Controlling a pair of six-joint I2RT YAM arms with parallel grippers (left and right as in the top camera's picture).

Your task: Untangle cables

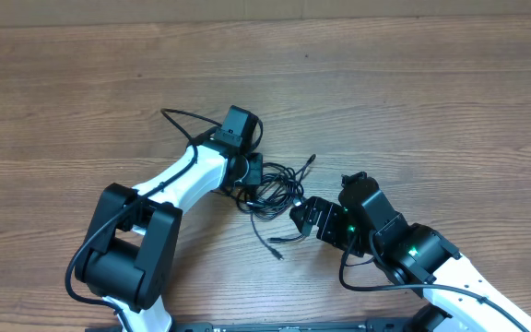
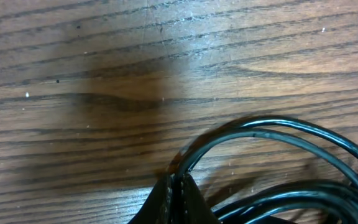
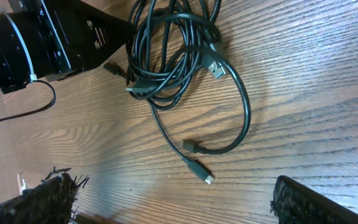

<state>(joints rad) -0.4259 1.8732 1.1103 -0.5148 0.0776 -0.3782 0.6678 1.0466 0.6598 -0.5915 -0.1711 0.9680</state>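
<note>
Surface: brown wood-grain table [image 1: 413, 83].
Cables [image 3: 146, 87]: thin black cords, one tangle lying on it.
Left gripper [image 2: 176, 194]: closed, pinching a loop at the tangle's left edge; we judge it an anchor.
Right gripper [image 3: 173, 205]: spread wide, empty, beside the tangle's right edge.

The cables [image 1: 279, 186] lie in one knotted heap on the desk, between my two arms. They are thin, glossy black cords, their coils [image 3: 166, 56] piled over and through one another. One wide loop [image 3: 246, 112] swings out of the heap, flat on the wood, and curls back to a small plug [image 3: 191, 146]. A second loose tail ends in another small plug [image 3: 204, 176] just beside it. A silvery-tipped plug [image 3: 216, 68] rests at the heap's edge. On the other side, strands [image 2: 272, 127] arc away from where my left jaws pinch them.
</note>
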